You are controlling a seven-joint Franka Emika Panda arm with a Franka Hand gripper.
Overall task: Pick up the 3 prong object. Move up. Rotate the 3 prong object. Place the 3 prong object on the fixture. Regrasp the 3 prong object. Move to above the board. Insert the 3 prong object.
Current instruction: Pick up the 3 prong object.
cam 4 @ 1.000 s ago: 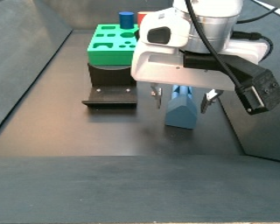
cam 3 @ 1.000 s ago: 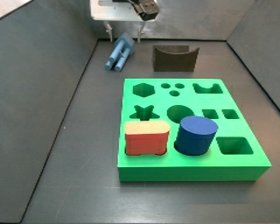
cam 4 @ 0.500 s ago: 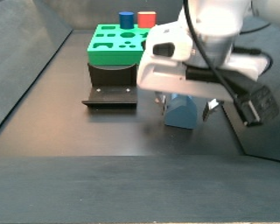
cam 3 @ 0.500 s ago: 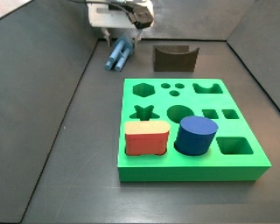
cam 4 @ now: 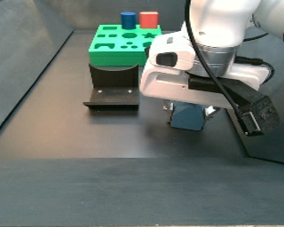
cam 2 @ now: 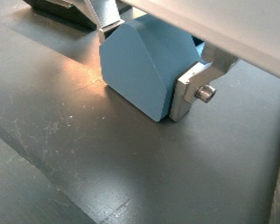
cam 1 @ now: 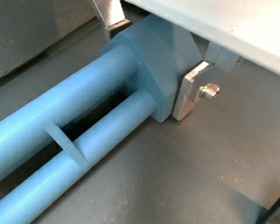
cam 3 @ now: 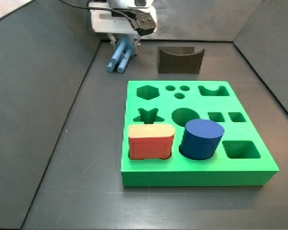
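- far upper left of a side view, your 3 prong object [cam 3: 119, 56] lies flat on the dark surface [cam 3: 75, 135], just beside the back wall and left of the fixture [cam 3: 179, 59].
- right above it sits the claw [cam 3: 126, 36], down at the piece's far end; in both wrist views the silver fingers [cam 1: 199, 83] flank the broad blue end face, apparently touching it, so i judge the claw clenched on the piece.
- it looks like stiff, light plastic with smooth rounded lobes, so it could slip or twist; take hold across the flat sides of the thick end, not the round rods.
- centre and right of that side view, the board [cam 3: 194, 135] carries a red block [cam 3: 150, 141] and a dark blue cylinder [cam 3: 201, 138], well apart from the claw.
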